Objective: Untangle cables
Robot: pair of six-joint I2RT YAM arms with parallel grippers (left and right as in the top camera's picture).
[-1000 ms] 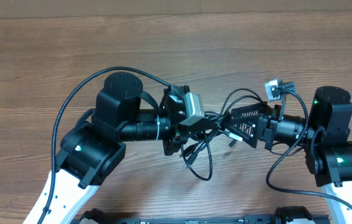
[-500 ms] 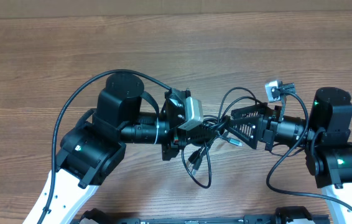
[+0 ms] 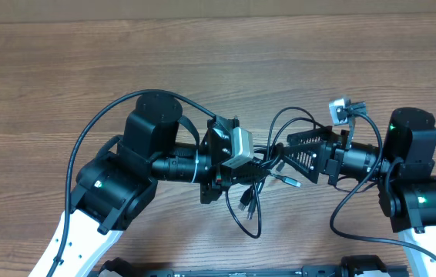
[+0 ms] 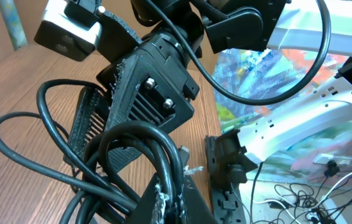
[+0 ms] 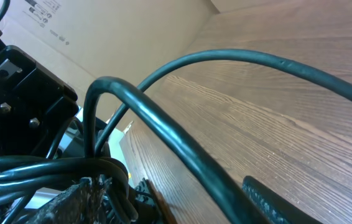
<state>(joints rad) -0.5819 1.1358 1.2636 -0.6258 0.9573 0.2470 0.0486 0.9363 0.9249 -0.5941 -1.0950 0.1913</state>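
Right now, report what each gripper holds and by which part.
Left gripper is shut on the cables, pinching several bunched strands mid-tangle, away from the ends. Right gripper stands open, with loops crossing between its jaws; no grip shows.

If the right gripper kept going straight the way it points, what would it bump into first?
Probably the cables bunched just ahead of the right gripper, then the left gripper holding them; depth is unclear.

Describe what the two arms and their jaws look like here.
Both arms are alike: the left arm and right arm have black cylindrical joints on white lower links, each with a small green light. A silver-grey camera box sits at each wrist. The jaws are black ribbed plastic. Thick black cables loop along both.
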